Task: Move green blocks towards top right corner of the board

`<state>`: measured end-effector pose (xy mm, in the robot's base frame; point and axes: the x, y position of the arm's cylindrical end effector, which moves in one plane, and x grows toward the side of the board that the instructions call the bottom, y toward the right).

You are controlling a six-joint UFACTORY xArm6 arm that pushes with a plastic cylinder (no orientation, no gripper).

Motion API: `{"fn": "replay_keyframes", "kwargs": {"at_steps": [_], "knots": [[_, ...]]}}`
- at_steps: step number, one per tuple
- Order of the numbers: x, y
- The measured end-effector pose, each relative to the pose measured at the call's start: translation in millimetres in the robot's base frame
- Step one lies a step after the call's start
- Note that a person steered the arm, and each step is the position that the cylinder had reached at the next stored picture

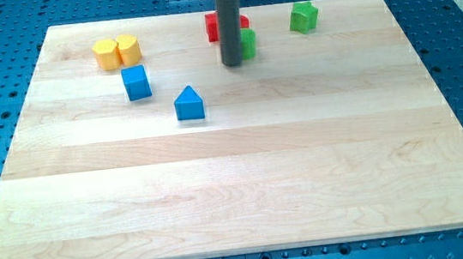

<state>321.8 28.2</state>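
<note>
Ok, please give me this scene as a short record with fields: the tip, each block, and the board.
tip: my tip is at the left side of the nearer green block
green blocks: one partly hidden behind the rod; one star-like near the view's top right
red blocks: two, behind the rod, partly hidden
yellow blocks: two, touching, top left
blue blocks: cube; house-shaped
board: wooden

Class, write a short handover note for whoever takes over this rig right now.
My tip: on the board, touching the left side of the partly hidden green block; two red blocks sit just behind the rod.
Green star block: near the top edge, short of the top right corner.
Done: nothing finished.
Left: push both green blocks rightward into the corner.
</note>
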Motion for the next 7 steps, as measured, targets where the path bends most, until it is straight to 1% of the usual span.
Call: {"fn": "replay_keyframes", "kwargs": {"at_steps": [1, 2, 3, 4, 5, 6, 7], "knots": [[-1.2, 13.5], [-5.8, -5.0], [-27.3, 18.0], [-32.7, 7.9], [-34.8, 67.4], [-36.0, 102.6], [-30.8, 48.9]]}}
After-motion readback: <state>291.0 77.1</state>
